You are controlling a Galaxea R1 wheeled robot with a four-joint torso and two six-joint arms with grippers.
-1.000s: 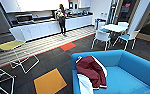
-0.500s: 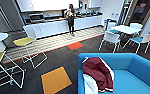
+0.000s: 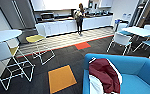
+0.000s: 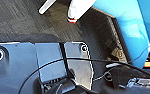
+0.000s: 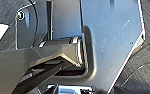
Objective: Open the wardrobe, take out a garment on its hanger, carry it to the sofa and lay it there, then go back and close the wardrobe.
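Note:
The garment (image 3: 104,75), maroon with white sleeves, lies draped over the left arm of the bright blue sofa (image 3: 138,72) at the lower right of the head view. A thin white tip of the hanger (image 3: 92,60) sticks out at the jacket's upper left. In the left wrist view a white sleeve with a striped cuff (image 4: 76,10) hangs down beside the sofa's blue side (image 4: 123,22) over dark carpet. The robot's dark plates take up most of both wrist views.
A yellow-seated wire stool (image 3: 36,38) and a round white table (image 3: 3,36) stand at the left. A white table (image 3: 141,31) with teal chairs (image 3: 121,40) is at the right. A person (image 3: 79,18) stands at the far kitchen counter (image 3: 66,25). Dark carpet lies between.
The whole head picture has slid to the right, so the camera has turned left. The jacket still lies on the sofa arm.

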